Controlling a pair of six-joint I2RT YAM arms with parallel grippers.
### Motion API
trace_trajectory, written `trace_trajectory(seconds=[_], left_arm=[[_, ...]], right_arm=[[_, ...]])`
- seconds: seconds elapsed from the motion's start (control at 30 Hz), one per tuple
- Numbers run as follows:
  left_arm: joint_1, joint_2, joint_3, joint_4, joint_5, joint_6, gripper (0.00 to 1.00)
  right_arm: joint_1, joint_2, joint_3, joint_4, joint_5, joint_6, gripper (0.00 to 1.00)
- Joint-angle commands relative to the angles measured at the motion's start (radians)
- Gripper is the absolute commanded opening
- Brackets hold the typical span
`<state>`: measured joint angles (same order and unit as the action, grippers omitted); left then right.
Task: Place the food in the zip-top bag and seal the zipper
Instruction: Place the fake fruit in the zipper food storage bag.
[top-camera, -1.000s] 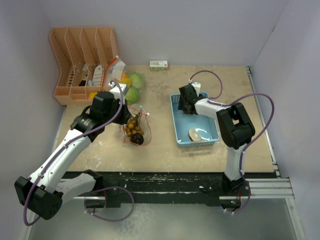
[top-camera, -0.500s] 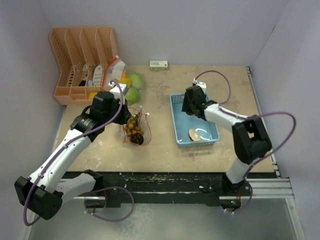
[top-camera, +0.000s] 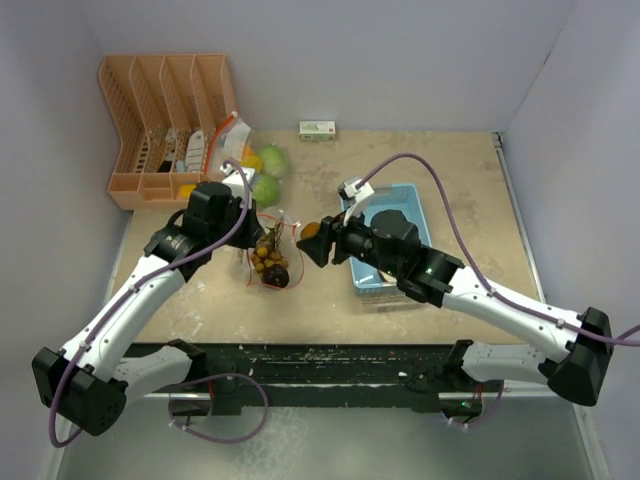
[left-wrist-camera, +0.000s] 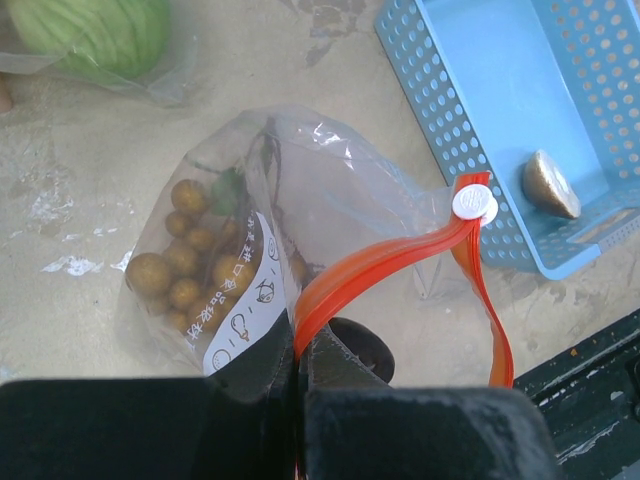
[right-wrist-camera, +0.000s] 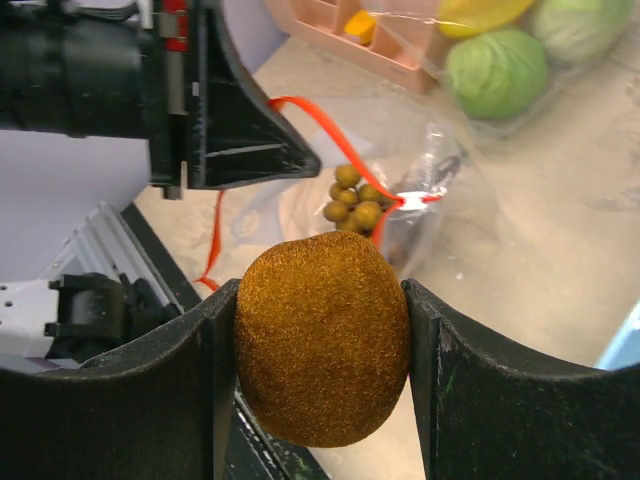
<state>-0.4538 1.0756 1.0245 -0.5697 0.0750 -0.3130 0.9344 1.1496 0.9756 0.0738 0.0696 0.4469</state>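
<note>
Loading step. Overhead: right claw grips a fuzzy golden-brown oval toy fruit just beside the clear plastic zip-top bag.

Left wrist: left claw pinches the bag's orange zipper rim, holding the mouth open.

Right wrist: fruit is short of the bag's mouth; next, likely bring it over and release.

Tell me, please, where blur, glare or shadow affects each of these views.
Top external: evenly lit, sharp. Left wrist: the left tool is a dark featureless mass; the zip-top bag shows sheen. Right wrist: the brown fruit in the right tool is crisp, the green leafy piece behind softer.
</note>
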Motion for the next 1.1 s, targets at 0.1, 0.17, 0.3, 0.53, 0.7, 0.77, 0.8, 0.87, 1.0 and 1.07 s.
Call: trace_trajectory(seconds=[0.1,0.17,0.3,0.53,0.7,0.77,0.8,0.87,1.0,1.07], left_arm=[[-0.002,-0.003,0.029,0.033,0.005,-0.007,0.0],[-0.002,-0.004,0.038,0.028,0.005,-0.007,0.0],[-0.002,-0.001,0.047,0.023,0.011,-0.007,0.0],[-0.002,0.0,0.047,0.027,0.023,-0.012,0.0],[-0.002,-0.009,0.047,0.025,0.021,-0.011,0.0],[-0.002,-0.009,0.045,0.024,0.02,-0.01,0.0],[-0.002,-0.008,0.044,0.025,0.02,-0.01,0.0],[-0.002,-0.006,0.043,0.025,0.02,-0.01,0.0],[-0.003,-0.004,0.039,0.027,0.014,-0.009,0.0],[-0.002,-0.001,0.04,0.027,0.011,-0.008,0.0]], right_arm=[[0.069,0.137,0.039,0.126,-0.101,-0.021,0.33],[0.072,0.195,0.077,0.136,-0.106,-0.022,0.33],[0.076,0.278,0.139,0.142,-0.09,-0.025,0.34],[0.079,0.445,0.308,0.003,0.107,-0.021,0.54],[0.088,0.481,0.361,-0.073,0.178,-0.027,0.87],[0.096,0.468,0.355,-0.08,0.201,-0.034,1.0],[0.096,0.46,0.352,-0.087,0.209,-0.038,1.0],[0.098,0.434,0.339,-0.094,0.217,-0.042,0.99],[0.101,0.328,0.291,-0.113,0.223,-0.04,0.99],[0.101,0.273,0.265,-0.154,0.267,-0.03,0.99]])
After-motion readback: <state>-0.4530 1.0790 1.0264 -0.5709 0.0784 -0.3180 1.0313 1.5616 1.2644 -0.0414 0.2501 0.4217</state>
